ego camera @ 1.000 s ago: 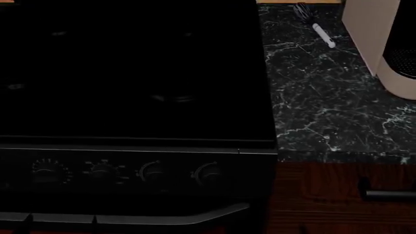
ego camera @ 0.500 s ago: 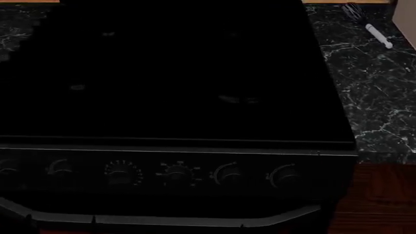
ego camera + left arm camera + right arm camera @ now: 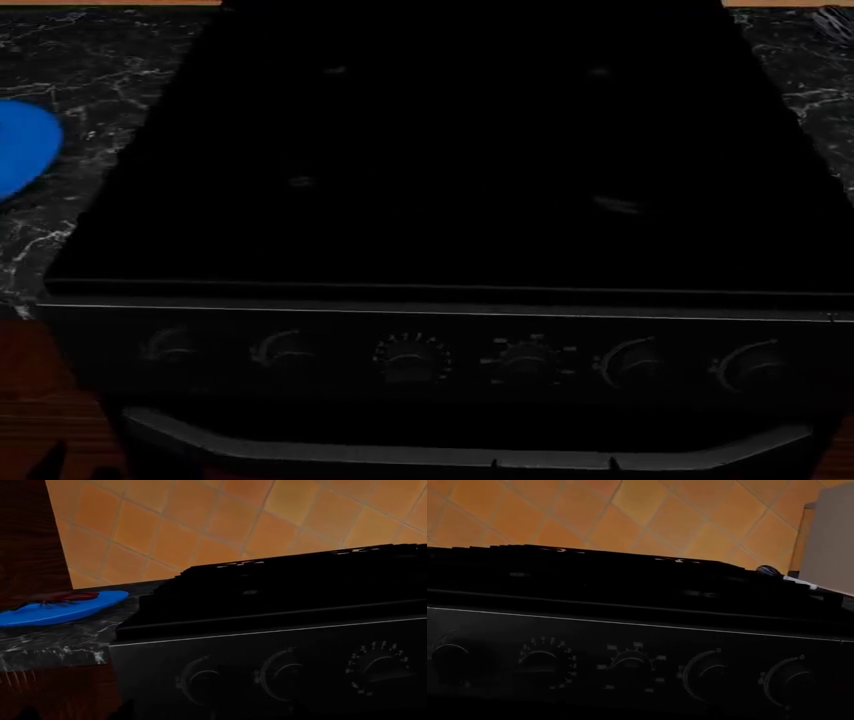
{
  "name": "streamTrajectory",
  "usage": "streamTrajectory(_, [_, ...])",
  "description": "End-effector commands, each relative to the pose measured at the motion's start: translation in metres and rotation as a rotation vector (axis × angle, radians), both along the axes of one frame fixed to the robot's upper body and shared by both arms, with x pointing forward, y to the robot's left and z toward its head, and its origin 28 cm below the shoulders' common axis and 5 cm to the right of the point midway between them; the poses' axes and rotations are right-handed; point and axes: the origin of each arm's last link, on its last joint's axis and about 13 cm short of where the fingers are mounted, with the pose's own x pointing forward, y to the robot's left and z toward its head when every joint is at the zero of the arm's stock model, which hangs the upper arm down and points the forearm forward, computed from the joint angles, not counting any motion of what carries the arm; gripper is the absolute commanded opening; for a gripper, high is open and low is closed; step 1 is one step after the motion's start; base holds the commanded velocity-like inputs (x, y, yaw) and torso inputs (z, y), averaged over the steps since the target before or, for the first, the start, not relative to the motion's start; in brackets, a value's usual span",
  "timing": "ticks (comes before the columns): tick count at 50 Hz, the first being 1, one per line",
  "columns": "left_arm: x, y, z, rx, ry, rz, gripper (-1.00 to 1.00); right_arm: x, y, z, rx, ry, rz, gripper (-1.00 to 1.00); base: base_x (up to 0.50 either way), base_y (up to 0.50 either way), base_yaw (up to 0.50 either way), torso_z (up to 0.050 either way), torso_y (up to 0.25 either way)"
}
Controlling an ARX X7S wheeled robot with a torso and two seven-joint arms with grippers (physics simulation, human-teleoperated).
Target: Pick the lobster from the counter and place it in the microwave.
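The small dark red lobster (image 3: 59,598) lies on a round blue plate (image 3: 63,608) on the black marble-look counter (image 3: 57,645), to the left of the stove. In the head view only the plate's edge (image 3: 22,146) shows, at the far left on the counter (image 3: 94,70); the lobster is out of that view. The microwave is at the right edge of the right wrist view. Dark tips at the lower edge of the left wrist view may be my left gripper's fingers (image 3: 127,709); their state is unreadable. My right gripper does not show.
A black stove (image 3: 454,170) with a row of round knobs (image 3: 407,358) fills the head view and both wrist views. An orange tiled wall (image 3: 200,525) stands behind it. A whisk (image 3: 779,574) and the beige microwave (image 3: 827,540) sit to the stove's right.
The head view has swung left: the stove slid right in the picture, the whisk slid to the top right corner, the beige microwave left the view, and the blue plate came in at the left edge.
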Motion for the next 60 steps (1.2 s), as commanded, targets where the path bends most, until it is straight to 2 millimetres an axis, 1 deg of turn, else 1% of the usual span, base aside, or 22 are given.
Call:
streamTrajectory(1, [0.0010, 0.0020, -0.0041, -0.004, 0.012, -0.002, 1.00, -0.0008, 0.0004, 0.0000, -0.001, -0.001, 0.003, 1.00, 0.00, 0.45, 0.00, 0.000, 0.000])
streamTrajectory(19, [0.0045, -0.0002, -0.0054, -0.006, 0.011, 0.004, 1.00, 0.0035, -0.0013, -0.0030, -0.015, 0.001, 0.005, 1.00, 0.00, 0.45, 0.00, 0.000, 0.000])
streamTrajectory(27, [0.0019, -0.0001, -0.0041, 0.001, 0.011, 0.002, 1.00, 0.0006, -0.0003, -0.0016, -0.016, -0.002, 0.006, 1.00, 0.00, 0.45, 0.00, 0.000, 0.000])
streamTrajectory(37, [0.0033, 0.0025, -0.0054, 0.008, 0.014, 0.005, 1.00, 0.0013, 0.0030, -0.0017, -0.020, -0.002, 0.007, 1.00, 0.00, 0.45, 0.00, 0.000, 0.000])
streamTrajectory(49, [0.0052, 0.0002, -0.0053, 0.006, 0.014, 0.005, 1.00, 0.0039, 0.0010, -0.0032, -0.027, -0.001, 0.006, 1.00, 0.00, 0.45, 0.00, 0.000, 0.000])
streamTrajectory(60, [0.0037, -0.0001, -0.0050, 0.009, 0.013, 0.003, 1.00, 0.0023, 0.0012, -0.0018, -0.027, -0.004, 0.006, 1.00, 0.00, 0.45, 0.00, 0.000, 0.000])
